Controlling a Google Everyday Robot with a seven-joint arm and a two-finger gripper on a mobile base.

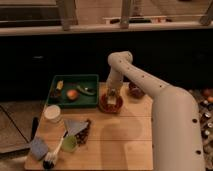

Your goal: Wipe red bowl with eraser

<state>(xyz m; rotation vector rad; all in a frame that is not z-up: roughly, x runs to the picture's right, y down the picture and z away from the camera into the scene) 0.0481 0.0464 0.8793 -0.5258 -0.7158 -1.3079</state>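
Directly beneath the jaws, red bowl (pixel 104 106), beside green tray (pixel 76 77)

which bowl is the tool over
The red bowl, left of the smaller maroon bowl; the tool hangs right above its middle.

We see the round red bowl (pixel 104 105) upright on the wooden table (pixel 125 137), the gripper (pixel 113 94) above it.
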